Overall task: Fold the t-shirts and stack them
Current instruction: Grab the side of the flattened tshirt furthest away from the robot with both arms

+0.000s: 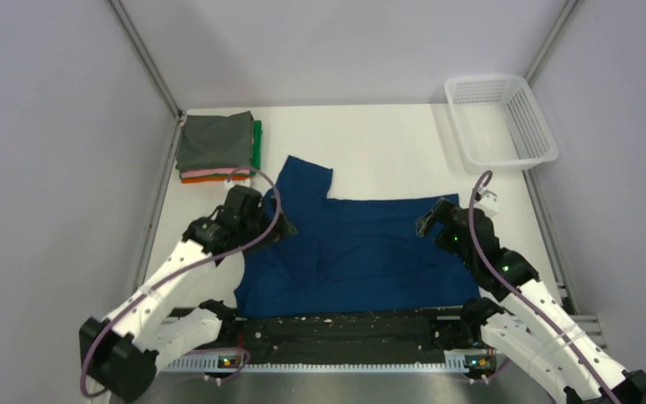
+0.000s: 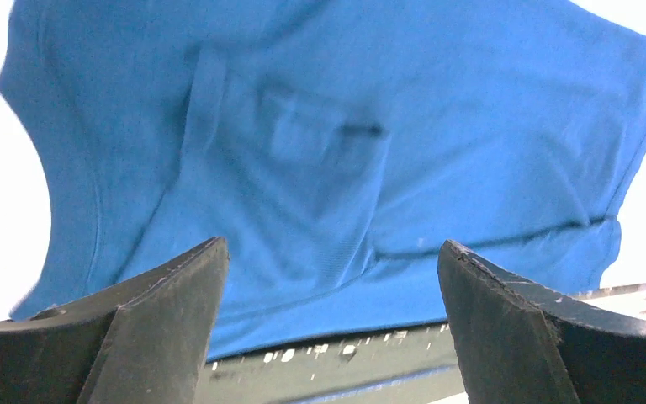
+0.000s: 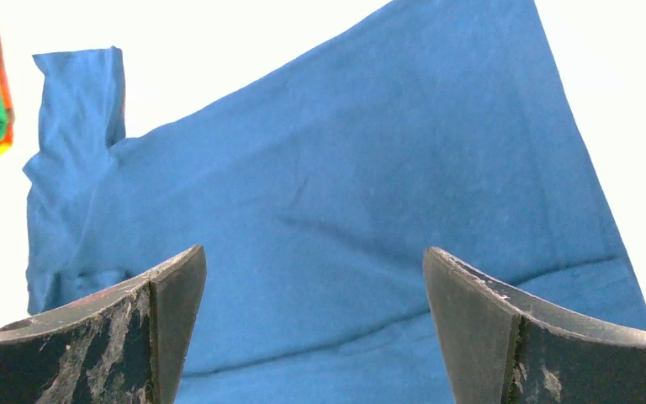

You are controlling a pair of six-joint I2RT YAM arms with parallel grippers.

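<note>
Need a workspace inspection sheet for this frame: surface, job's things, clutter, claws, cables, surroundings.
Surface: white tabletop, no stains seen.
Job's things: navy blue cloth t-shirt spread flat at the near middle, unfolded, one sleeve pointing to the far side; stack of folded shirts at the far left corner, grey on top, green and orange edges showing.
Clutter: white plastic mesh basket at the far right corner, nothing seen inside.
Grippers: left claw open above the t-shirt, holding nothing; right claw the same.
Cables: left arm's purple cable and right arm's purple cable loop near the wrists.
Surroundings: pale grey walls, metal frame posts.
</note>
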